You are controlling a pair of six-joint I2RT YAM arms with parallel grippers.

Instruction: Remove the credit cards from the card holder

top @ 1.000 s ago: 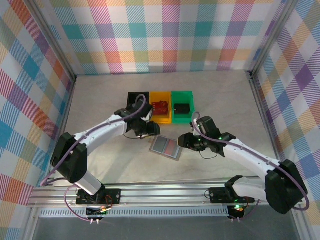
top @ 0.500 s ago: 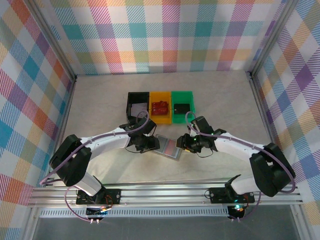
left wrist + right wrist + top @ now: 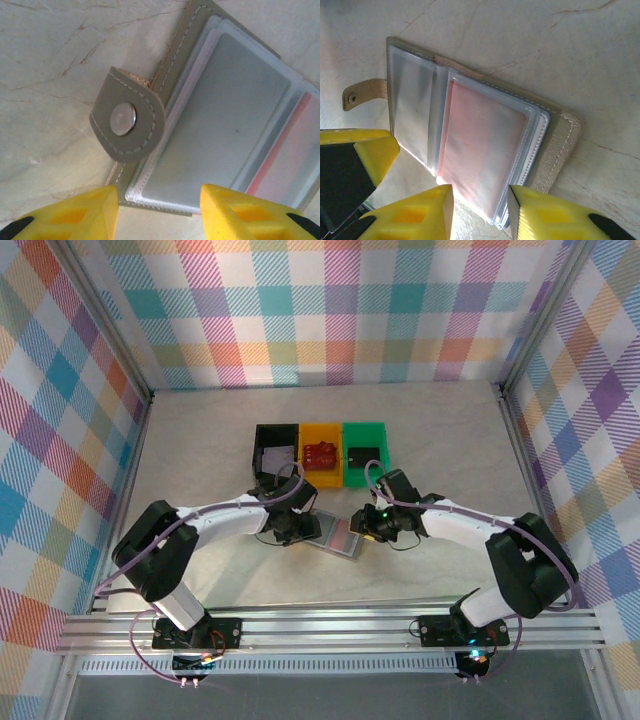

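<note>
The grey card holder lies open and flat on the table between both arms. In the left wrist view its left panel holds the grey-teal credit card under a clear sleeve, the snap tab folded beside it, and the red credit card shows at the right. My left gripper is open, its yellow fingers straddling the holder's near corner. In the right wrist view the red card sits in its sleeve, and my right gripper is open around that sleeve's near edge.
Behind the holder stand a black bin, a yellow bin with a red item inside, and a green bin with a black item. Plaid walls close in the table on three sides. The two grippers are close together over the holder.
Both grippers have drawn in toward the card holder from either side and dropped low over it. The right jaws have narrowed.
</note>
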